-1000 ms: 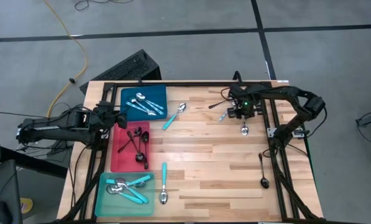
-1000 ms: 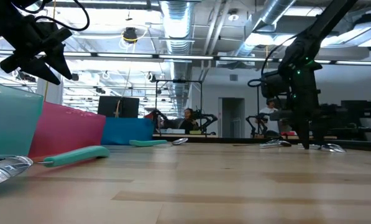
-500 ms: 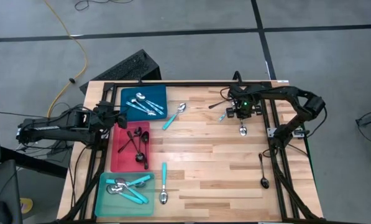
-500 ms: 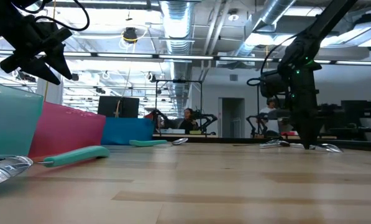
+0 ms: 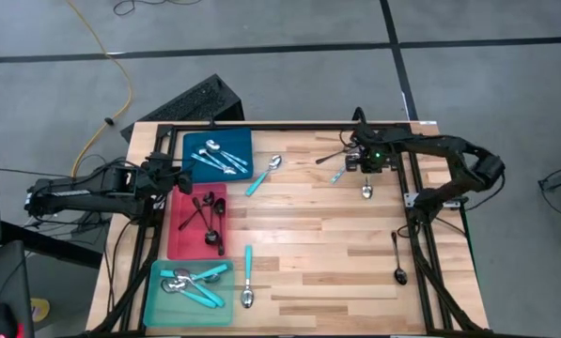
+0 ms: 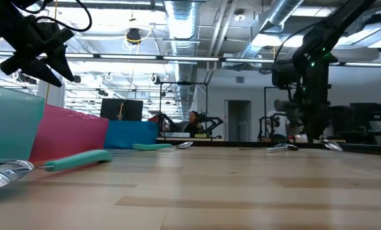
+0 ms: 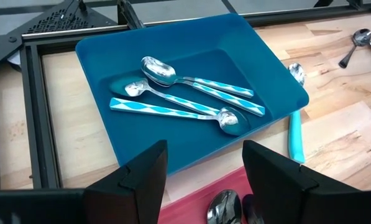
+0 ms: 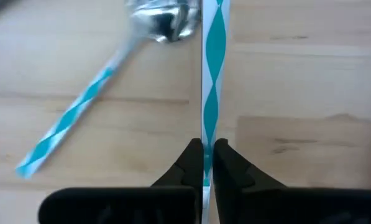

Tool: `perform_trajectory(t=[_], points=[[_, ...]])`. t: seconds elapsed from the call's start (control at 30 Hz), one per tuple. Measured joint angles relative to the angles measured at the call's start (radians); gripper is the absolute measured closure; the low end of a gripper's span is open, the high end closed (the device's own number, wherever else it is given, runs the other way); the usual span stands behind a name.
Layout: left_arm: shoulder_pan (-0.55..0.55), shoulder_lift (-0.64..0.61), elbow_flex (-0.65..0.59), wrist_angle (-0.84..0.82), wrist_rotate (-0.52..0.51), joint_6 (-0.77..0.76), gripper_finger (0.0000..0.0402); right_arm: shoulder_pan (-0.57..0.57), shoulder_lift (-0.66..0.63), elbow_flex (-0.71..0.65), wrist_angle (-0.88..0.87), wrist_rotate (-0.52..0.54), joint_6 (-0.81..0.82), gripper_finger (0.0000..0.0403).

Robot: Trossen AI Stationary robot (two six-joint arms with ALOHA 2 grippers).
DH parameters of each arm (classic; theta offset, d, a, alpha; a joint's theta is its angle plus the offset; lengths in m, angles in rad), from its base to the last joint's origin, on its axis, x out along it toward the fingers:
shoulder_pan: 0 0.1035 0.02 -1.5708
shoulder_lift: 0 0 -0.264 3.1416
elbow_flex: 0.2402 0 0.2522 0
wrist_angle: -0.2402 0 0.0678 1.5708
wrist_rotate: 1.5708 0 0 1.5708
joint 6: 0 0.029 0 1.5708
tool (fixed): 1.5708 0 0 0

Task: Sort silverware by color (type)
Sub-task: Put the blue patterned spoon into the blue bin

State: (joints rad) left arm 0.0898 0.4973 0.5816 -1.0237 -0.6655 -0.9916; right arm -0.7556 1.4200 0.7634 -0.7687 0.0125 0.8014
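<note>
- Pale wood planks, light with darker grain streaks, make up the bench (image 5: 308, 235), edged by a black metal frame; grey concrete floor (image 5: 289, 28) with dark seams lies around it, a yellow cable (image 5: 106, 56) looping at upper left.
- Glossy plastic trays line the left side: blue tray (image 5: 194, 145) at top, red tray (image 5: 181, 239) in the middle, teal tray (image 5: 158, 300) at bottom.
- In the blue tray, four spoons (image 7: 191, 96) with mirror-bright bowls and handles banded in turquoise and silver.
- The right gripper (image 8: 207, 163) sits at upper right of the high view, jaws clenched on a striped-handle spoon (image 8: 214, 74); a second striped spoon (image 8: 73, 112) lies aslant beside it.
- A black spoon (image 5: 397, 258) lies at lower right; two turquoise-handled spoons (image 5: 248, 277) rest on bare wood near the trays.
- The left gripper (image 7: 204, 171) hangs over the blue tray's edge, jaws spread apart.
- Behind the bench in the low view: ceiling ducts and strip lights.
</note>
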Motion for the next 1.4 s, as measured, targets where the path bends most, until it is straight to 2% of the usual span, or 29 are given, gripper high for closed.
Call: perform_trajectory(t=[0.13,0.37,0.53,0.6,0.73,0.93,1.2,1.4], points=[[0.000,0.000,0.000,0.000,-0.008,0.000,0.0207,0.034,-0.070,0.000,0.076,-0.003,0.014,0.0368],[0.000,0.000,0.000,0.000,-0.014,0.000,0.0207,0.114,-0.153,0.004,0.365,0.017,-0.005,0.0368],[0.000,0.000,0.000,0.000,-0.018,0.000,0.0207,0.209,-0.161,0.003,0.729,0.020,-0.213,0.0368],[0.000,0.000,0.000,0.000,-0.020,0.000,0.0207,0.240,-0.155,0.004,0.855,0.006,-0.231,0.0368],[0.000,0.000,0.000,0.000,-0.020,0.000,0.0207,0.273,-0.155,0.004,1.026,0.002,-0.310,0.0368],[0.000,0.000,0.000,0.000,-0.031,0.000,0.0207,0.330,-0.155,0.004,1.281,-0.085,-0.401,0.0368],[0.000,0.000,0.000,0.001,-0.032,0.000,0.0207,0.367,-0.155,0.011,1.380,-0.085,-0.387,0.0368],[0.000,0.000,0.000,0.001,-0.032,-0.021,0.0207,0.384,-0.120,0.096,1.372,-0.058,-0.395,0.0368]])
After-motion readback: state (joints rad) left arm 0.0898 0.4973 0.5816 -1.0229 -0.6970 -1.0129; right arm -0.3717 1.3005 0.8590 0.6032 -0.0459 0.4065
